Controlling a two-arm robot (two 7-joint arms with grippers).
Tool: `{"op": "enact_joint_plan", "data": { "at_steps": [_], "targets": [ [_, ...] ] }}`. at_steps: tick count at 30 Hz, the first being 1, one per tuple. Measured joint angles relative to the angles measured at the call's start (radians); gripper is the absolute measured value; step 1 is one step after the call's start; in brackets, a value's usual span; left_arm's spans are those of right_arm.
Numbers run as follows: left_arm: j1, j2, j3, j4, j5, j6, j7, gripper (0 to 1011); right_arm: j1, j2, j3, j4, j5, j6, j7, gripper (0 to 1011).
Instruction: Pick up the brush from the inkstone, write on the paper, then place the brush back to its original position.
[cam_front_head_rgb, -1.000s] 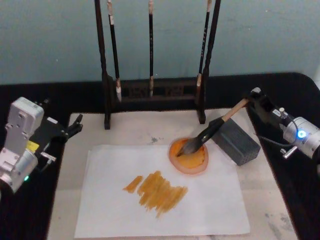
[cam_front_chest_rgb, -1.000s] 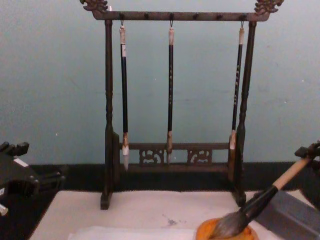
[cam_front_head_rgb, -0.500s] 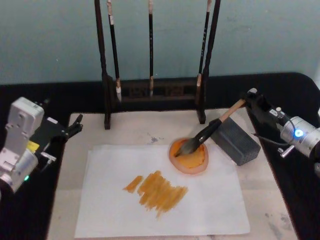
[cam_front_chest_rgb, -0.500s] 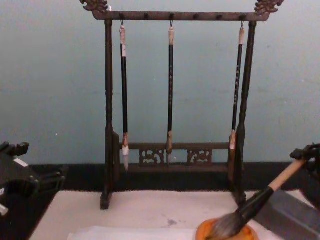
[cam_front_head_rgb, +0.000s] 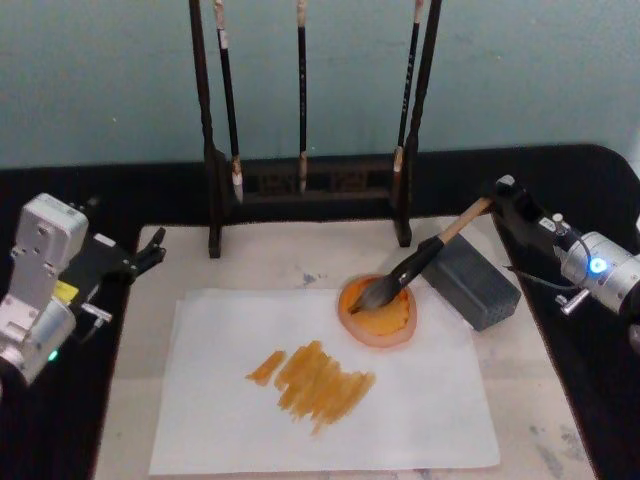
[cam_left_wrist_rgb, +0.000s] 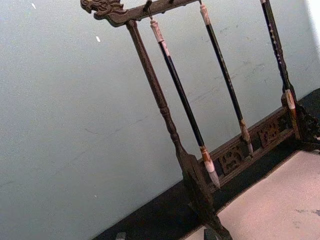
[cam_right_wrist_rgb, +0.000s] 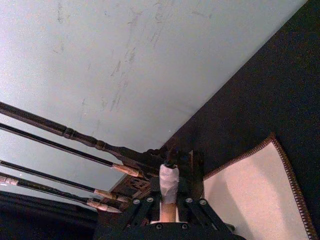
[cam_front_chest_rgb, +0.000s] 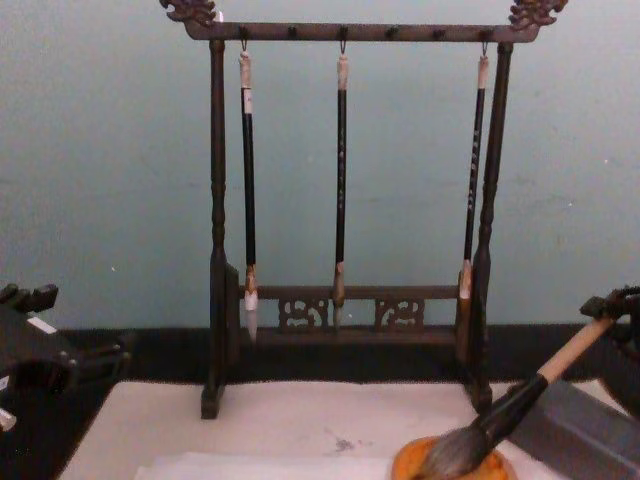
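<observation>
Nearest in the head view, the paper (cam_front_head_rgb: 420, 420) is lying flat on the beige felt mat (cam_front_head_rgb: 518, 372), and a patch of slanting orange strokes (cam_front_head_rgb: 312, 380) is showing on its middle. The mat is covering most of the black counter (cam_front_head_rgb: 592, 400), with a small dark stain sitting on it just past the sheet's far edge. At the paper's far right corner a round orange dish (cam_front_head_rgb: 388, 325) is sitting half on the sheet, and the brush (cam_front_head_rgb: 415, 268) is leaning down into it, bushy tip in the orange pool, black ferrule crossing the far left corner of the dark grey inkstone (cam_front_head_rgb: 475, 290) just beside the dish. The tan handle is slanting up and to the right, and the right gripper (cam_front_head_rgb: 503, 198) is clamping its top end; in the right wrist view the fingers are pressing in on both sides of the taped end. Over on the left, the left gripper (cam_front_head_rgb: 152, 250) is hovering at the mat's far left corner, fingers spread apart and holding nothing. Behind all this a dark carved wooden rack (cam_front_head_rgb: 300, 185) is standing on the mat's far edge, with three thin black-handled brushes (cam_front_head_rgb: 301, 100) hanging tips down from its top bar. A plain pale blue-green wall (cam_front_head_rgb: 520, 70), lightly scuffed, is closing off the room right behind the counter.
</observation>
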Motion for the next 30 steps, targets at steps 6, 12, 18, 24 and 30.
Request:
{"op": "enact_joint_plan", "data": {
  "at_steps": [6, 12, 18, 24, 30],
  "targets": [
    [0.0, 0.0, 0.0, 0.0, 0.0, 0.0, 0.0, 1010, 0.0, 0.0, 0.001, -0.001, 0.0, 0.0, 0.0, 380],
    [0.0, 0.0, 0.0, 0.0, 0.0, 0.0, 0.0, 1010, -0.001, 0.0, 0.002, -0.001, 0.0, 0.0, 0.0, 561],
    [0.0, 0.0, 0.0, 0.0, 0.0, 0.0, 0.0, 1010, -0.001, 0.0, 0.002, -0.001, -0.001, 0.0, -0.001, 762],
    [0.0, 0.0, 0.0, 0.0, 0.0, 0.0, 0.0, 1010, -0.001, 0.0, 0.003, -0.001, -0.001, 0.0, -0.001, 907],
    [0.0, 0.0, 0.0, 0.0, 0.0, 0.0, 0.0, 1010, -0.001, 0.0, 0.003, -0.001, -0.002, 0.0, -0.001, 1000]
  ]
}}
